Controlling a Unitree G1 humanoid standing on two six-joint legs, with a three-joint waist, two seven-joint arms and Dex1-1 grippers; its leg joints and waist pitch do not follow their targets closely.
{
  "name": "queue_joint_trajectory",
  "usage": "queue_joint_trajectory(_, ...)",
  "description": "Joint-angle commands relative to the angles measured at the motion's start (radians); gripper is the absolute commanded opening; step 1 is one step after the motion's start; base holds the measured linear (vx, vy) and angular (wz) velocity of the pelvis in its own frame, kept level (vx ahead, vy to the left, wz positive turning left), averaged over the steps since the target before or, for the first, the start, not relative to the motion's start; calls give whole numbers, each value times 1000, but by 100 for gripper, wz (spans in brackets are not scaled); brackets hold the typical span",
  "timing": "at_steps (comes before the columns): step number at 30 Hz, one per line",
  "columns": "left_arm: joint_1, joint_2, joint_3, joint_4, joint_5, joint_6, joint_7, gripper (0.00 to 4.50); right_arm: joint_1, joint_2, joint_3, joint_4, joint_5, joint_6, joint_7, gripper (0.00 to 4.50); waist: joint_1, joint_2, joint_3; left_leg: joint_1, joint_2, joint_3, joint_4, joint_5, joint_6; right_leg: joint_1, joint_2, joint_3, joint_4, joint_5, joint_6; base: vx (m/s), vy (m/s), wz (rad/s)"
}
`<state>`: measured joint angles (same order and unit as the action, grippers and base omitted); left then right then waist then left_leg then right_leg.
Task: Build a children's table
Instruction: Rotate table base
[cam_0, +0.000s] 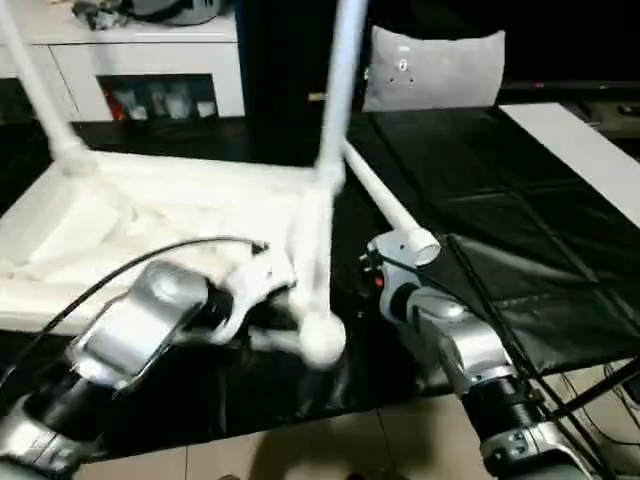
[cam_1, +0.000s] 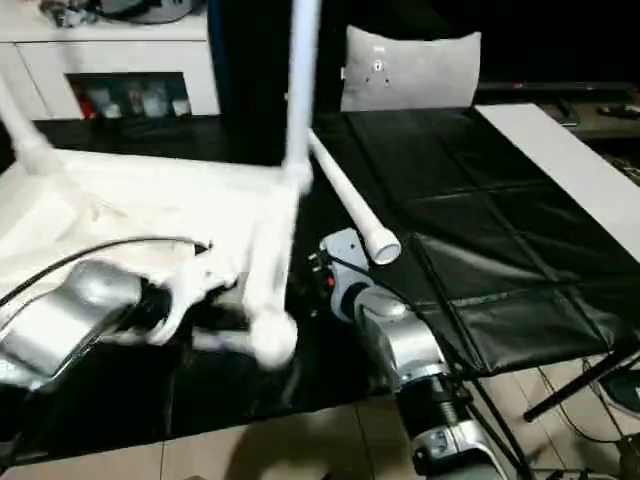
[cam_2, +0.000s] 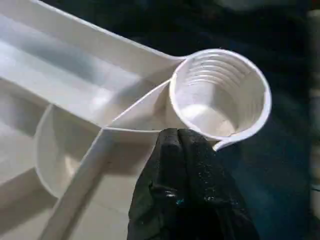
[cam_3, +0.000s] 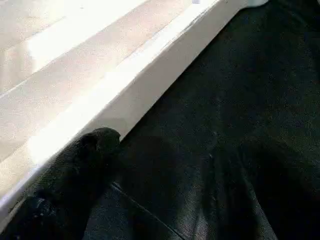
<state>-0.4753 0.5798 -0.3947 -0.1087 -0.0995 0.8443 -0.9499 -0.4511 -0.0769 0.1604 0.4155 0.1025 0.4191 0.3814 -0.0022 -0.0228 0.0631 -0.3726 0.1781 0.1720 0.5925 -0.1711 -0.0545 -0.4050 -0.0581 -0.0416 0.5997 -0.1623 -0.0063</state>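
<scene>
- Where the black mat (cam_0: 480, 200) covers the table, the white table top (cam_0: 150, 225) lies upside down, ribs facing up, towards the robot's left.
- Two legs stand upright in its far corners: one at the far left (cam_0: 35, 85), one at the far right (cam_0: 340, 85).
- A third leg (cam_0: 385, 205) lies loose on the mat just beside the top's right edge, its open end near the right wrist.
- Left gripper (cam_2: 176, 137): fingers pressed together with nothing between them, tips at the rim of the empty round socket (cam_2: 220, 95) at the near corner.
- Right gripper: wide open and empty; one black finger (cam_3: 85, 155) sits close against the top's side wall (cam_3: 150, 75), over the mat.
- A white cabinet (cam_0: 150, 60) and a grey pillow (cam_0: 435, 65) stand beyond the mat.
</scene>
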Motion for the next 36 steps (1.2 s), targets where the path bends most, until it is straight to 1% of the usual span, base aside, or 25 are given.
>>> queue_joint_trajectory(1, -14, -29, 26, 41, 24, -30, 66, 3, -15, -3, 1, -15, -2, -12, 10, 450, 8, 20, -67, 17, 36, -17, -70, -311, -47, 40, -64, 40, -74, -342, -178, 0, 0, 0)
queue_joint_trajectory(3, -11, -35, 32, 41, 19, -32, 67, 3, -15, -6, -7, -30, 2, -8, 6, 450, 13, 20, -68, 17, 37, -17, -71, -306, -46, 40, -63, 40, -73, -327, -182, 0, 0, 0)
queue_joint_trajectory(9, 68, -145, 225, -39, -91, -26, 169, 3, 46, -29, -76, -246, 36, 33, -31, 450, 18, 19, -67, 15, 40, -14, -72, -288, -40, 44, -63, 40, -71, -292, -185, 0, 0, 0)
queue_joint_trajectory(11, 160, -277, 367, -126, -131, -81, 324, 3, 128, -27, -116, -425, 81, 107, -57, 450, 21, 16, -67, 13, 44, -13, -70, -275, -28, 50, -62, 42, -70, -267, -184, 0, 0, 0)
queue_joint_trajectory(13, 207, -338, 419, -168, -140, -83, 395, 3, 168, -25, -133, -502, 101, 136, -68, 450, 23, 8, -66, 13, 45, -12, -73, -277, -15, 46, -59, 39, -75, -278, -175, 0, 0, 0)
queue_joint_trajectory(15, 219, -352, 427, -178, -138, -83, 410, 3, 178, -24, -136, -520, 104, 146, -70, 450, 22, 8, -65, 13, 38, -12, -72, -310, -13, 39, -56, 37, -82, -364, -141, 0, 0, 0)
queue_joint_trajectory(16, 300, -409, 446, -243, -111, -139, 492, 3, 237, -40, -124, -617, 90, 153, -69, 450, 18, -6, -60, 13, 39, -11, -72, -335, -13, 34, -56, 36, -94, -432, -112, 0, 0, 0)
queue_joint_trajectory(18, 330, -433, 457, -269, -96, -146, 530, 3, 263, -39, -124, -661, 98, 169, -72, 450, 20, 0, -57, 12, 42, -15, -73, -342, -17, 32, -60, 37, -100, -491, -73, 0, 0, 0)
queue_joint_trajectory(19, 370, -469, 466, -304, -72, -162, 597, 3, 300, -29, -134, -726, 119, 201, -90, 450, 29, -16, -51, -44, 22, -53, -98, -349, 28, 74, -80, -9, -81, -513, -65, 0, 0, 0)
queue_joint_trajectory(20, 382, -481, 468, -316, -61, -172, 620, 3, 312, -22, -140, -746, 126, 209, -99, 450, 18, 9, -55, -28, 35, -79, -103, -409, 35, 56, -69, -33, -88, -504, -74, -16, -18, 31)
queue_joint_trajectory(21, 382, -481, 468, -316, -61, -172, 620, 3, 312, -22, -140, -746, 126, 209, -99, 450, 18, 9, -55, -28, 35, -79, -103, -409, 35, 56, -69, -33, -88, -504, -74, 7, -48, 56)
queue_joint_trajectory(22, 400, -504, 472, -328, -54, -181, 650, 3, 336, -14, -143, -778, 130, 205, -113, 450, -4, 31, -61, -27, 67, -141, -112, -483, 20, 68, -57, -60, -67, -358, -137, 7, -48, 56)
queue_joint_trajectory(23, 404, -510, 473, -331, -56, -183, 657, 3, 344, -11, -143, -786, 130, 191, -114, 450, -14, 37, -56, -21, 94, -176, -134, -532, 23, 65, -41, -68, -45, -307, -151, 8, -95, 48)
queue_joint_trajectory(24, 410, -520, 474, -334, -59, -188, 667, 3, 356, -8, -144, -797, 130, 169, -115, 450, -31, 40, -45, 32, 214, -186, -171, -574, 11, 40, -33, -43, 13, -238, -113, 13, -134, 29)
queue_joint_trajectory(25, 424, -527, 463, -351, -55, -159, 693, 3, 388, -2, -150, -835, 164, 169, -101, 450, -18, 41, -38, 28, 225, -165, -195, -616, 16, 30, -22, -40, 77, -194, -103, 13, -134, 29)
queue_joint_trajectory(26, 431, -526, 456, -357, -47, -169, 701, 3, 399, -5, -152, -845, 167, 182, -102, 450, 7, 27, -27, 13, 204, -123, -201, -649, 48, 33, -33, -11, 89, -198, -80, 23, -189, 22)
queue_joint_trajectory(27, 439, -522, 448, -363, -37, -179, 705, 3, 407, -8, -154, -853, 169, 199, -104, 450, 11, 18, -28, 11, 179, -105, -184, -649, 59, 36, -45, 17, 75, -209, -77, 13, -227, 13)
queue_joint_trajectory(28, 455, -515, 433, -379, -27, -183, 703, 3, 424, -11, -159, -865, 175, 211, -101, 450, 28, -38, -44, -7, -2, -15, 7, -462, 33, 20, -90, 50, -100, -521, -56, 13, -227, 13)
queue_joint_trajectory(29, 467, -514, 426, -389, -32, -174, 697, 3, 435, -14, -164, -873, 176, 214, -102, 450, 53, -62, -43, -17, -19, -12, 106, -166, 26, 8, -145, 86, -153, -970, 116, -17, -203, -9)
queue_joint_trajectory(30, 476, -514, 422, -395, -36, -169, 693, 3, 442, -16, -167, -877, 175, 215, -103, 450, 69, -65, -57, -56, -16, -21, 97, -112, 20, 40, -135, 104, -129, -992, 183, -19, -148, -12)
queue_joint_trajectory(31, 486, -511, 415, -400, -36, -175, 691, 3, 448, -14, -173, -885, 178, 215, -105, 450, 76, -67, -53, -60, -9, -27, 75, -102, -3, 30, -124, 95, -120, -985, 249, -19, -148, -12)
queue_joint_trajectory(32, 500, -500, 404, -406, -27, -199, 687, 3, 457, -5, -185, -899, 176, 218, -119, 450, 79, -62, -59, -50, -4, -31, 52, -119, -8, 34, -115, 86, -109, -913, 237, -10, -94, -3)
queue_joint_trajectory(33, 505, -499, 402, -408, -27, -204, 687, 3, 460, -5, -187, -908, 177, 222, -124, 450, 76, -40, -68, -31, 17, -45, -7, -129, 0, 51, -96, 58, -87, -645, 157, -27, -62, 0)
queue_joint_trajectory(34, 512, -497, 399, -411, -29, -211, 688, 3, 467, -9, -185, -923, 174, 221, -132, 450, 62, -23, -61, -14, 45, -60, -38, -176, 24, 37, -58, 37, -73, -440, 91, -27, -62, 0)
queue_joint_trajectory(36, 516, -496, 396, -412, -31, -214, 692, 3, 476, -13, -180, -942, 160, 236, -153, 450, 56, -15, -53, -2, 36, -44, -37, -265, 24, 41, -65, 19, -102, -505, 59, 0, 0, 0)
